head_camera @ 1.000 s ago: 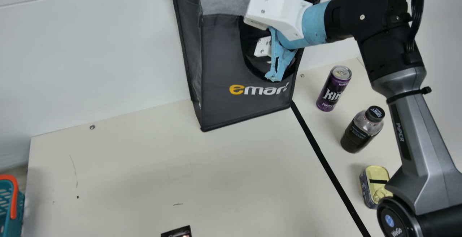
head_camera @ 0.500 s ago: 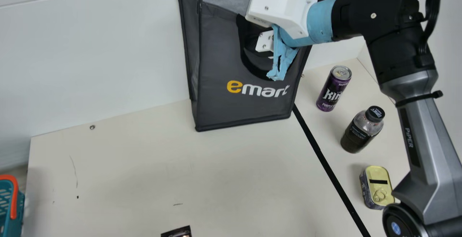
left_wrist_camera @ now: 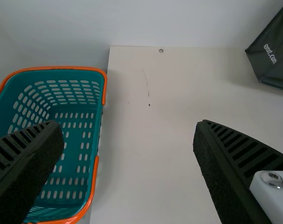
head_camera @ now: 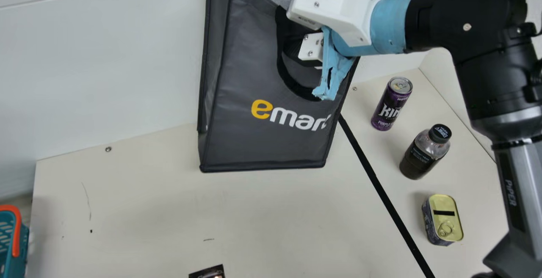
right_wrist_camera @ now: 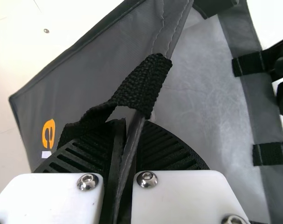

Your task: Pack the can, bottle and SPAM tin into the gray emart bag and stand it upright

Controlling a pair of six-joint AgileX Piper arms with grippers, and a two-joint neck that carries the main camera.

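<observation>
1. The right end effector (head_camera: 293,49) is at the upper part of the gray emart bag (head_camera: 254,142), at the main view's right side of it.
2. In the right wrist view, the right end effector (right_wrist_camera: 127,122) has its fingers drawn together, clamped on the bag's edge; a black woven handle (right_wrist_camera: 143,81) loops just beside the fingertips.
3. The bag's opening is up and its lettered front faces the main camera. Its long axis runs from top to base, tilted, the top leaning toward the main view's right. Whether the base touches the counter (head_camera: 127,210) cannot be told.
4. The can (head_camera: 387,106) stands on the counter, outside the bag and below the right end effector in the main view, its long axis upright, lid up.
5. The bottle (head_camera: 423,155) stands near it, upright, cap up.
6. The SPAM tin (head_camera: 443,210) rests lid up, its ring-pull end toward the main view's bottom edge.
7. The left end effector (left_wrist_camera: 128,125) has its fingers wide apart, near a teal basket (left_wrist_camera: 62,68).
</observation>
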